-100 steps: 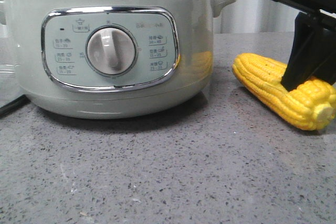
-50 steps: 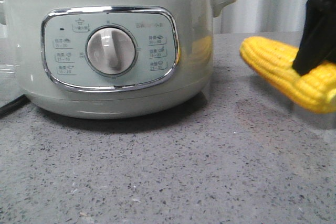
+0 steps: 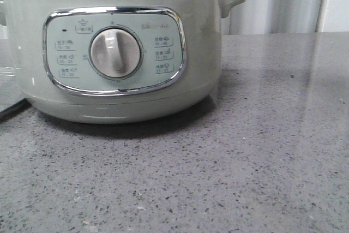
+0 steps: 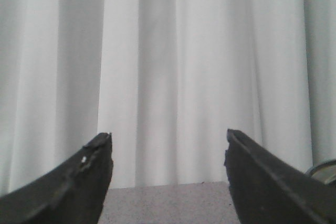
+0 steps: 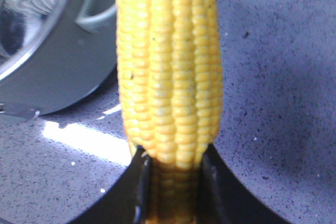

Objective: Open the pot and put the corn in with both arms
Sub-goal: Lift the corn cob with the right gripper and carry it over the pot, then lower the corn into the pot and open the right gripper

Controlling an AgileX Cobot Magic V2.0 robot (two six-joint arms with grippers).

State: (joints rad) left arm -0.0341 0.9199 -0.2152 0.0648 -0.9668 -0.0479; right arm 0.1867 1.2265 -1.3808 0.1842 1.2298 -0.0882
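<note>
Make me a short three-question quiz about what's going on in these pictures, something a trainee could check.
1. True or false: the corn lies on the table.
2. Which pincer holds something: A) left pincer, B) right pincer?
3. Fill in: the pale green pot has a round white ____ on its front panel.

Key: 1. False: the right pincer grips it, lifted above the table. 2. B; the left one is open, with only curtain between its fingers. 3. dial.
</note>
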